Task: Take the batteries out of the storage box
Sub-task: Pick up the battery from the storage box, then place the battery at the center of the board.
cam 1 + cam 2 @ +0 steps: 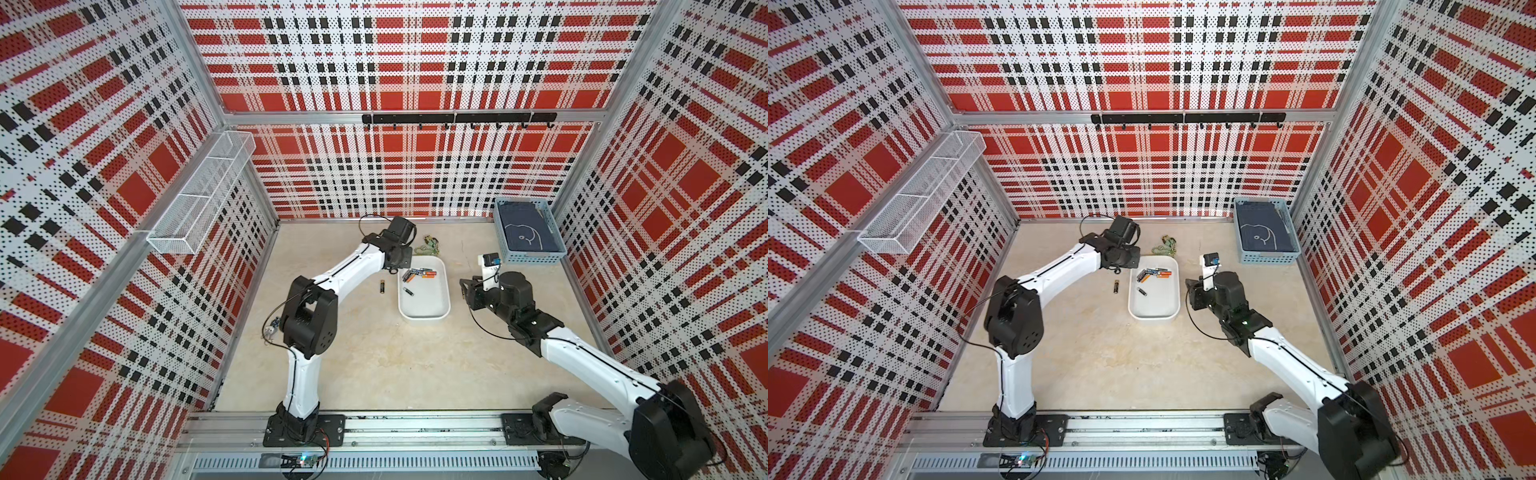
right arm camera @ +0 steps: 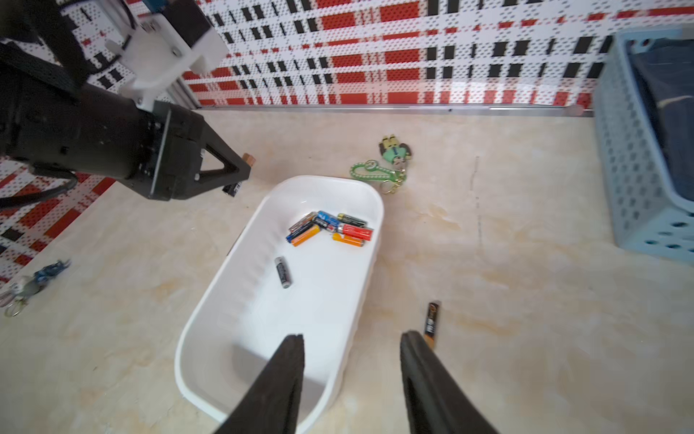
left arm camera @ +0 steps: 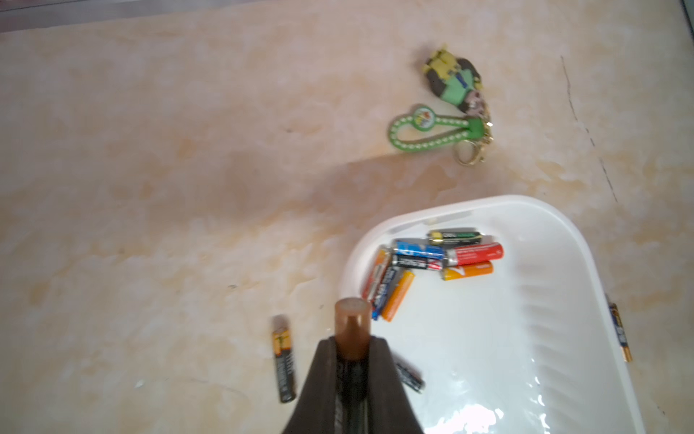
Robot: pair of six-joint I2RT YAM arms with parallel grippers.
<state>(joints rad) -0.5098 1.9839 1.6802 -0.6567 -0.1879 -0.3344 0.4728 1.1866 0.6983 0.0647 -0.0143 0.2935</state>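
**Plaid-walled cell, beige marbled tabletop [image 1: 374, 365]: gripper states and battery layout**

Left gripper [image 3: 351, 340], at 10 o'clock of the tray [image 1: 424, 318], has its fingers [image 3: 323, 375] pressed together on a held battery [image 3: 351, 319]. This cell is black with a copper end, and that end sticks out past the fingertips. Right gripper [image 2: 353, 338] hangs at 3 o'clock of the tray, fingers [image 2: 285, 375] spread with nothing between them.

The tray is white plastic with rounded corners and low walls. It lies near the middle of the tabletop, long axis running from 12 to 6 o'clock. At its 12 o'clock end lies a heap of batteries [image 3: 432, 259], touching one another: blue, red, orange and black-and-gold cells. A lone black battery [image 2: 282, 271] lies apart from them, toward the middle of the tray.

Two cells lie on the tabletop outside the tray. A black-and-copper battery [image 1: 381, 286] lies at 9 o'clock. A second loose battery [image 2: 432, 323] lies at 3 o'clock, near the right fingers.

A green keyring [image 1: 428, 247] lies at 12 o'clock, just beyond the tray. A light-blue basket [image 1: 528, 259] at 2 o'clock holds dark folded cloth [image 1: 525, 232].
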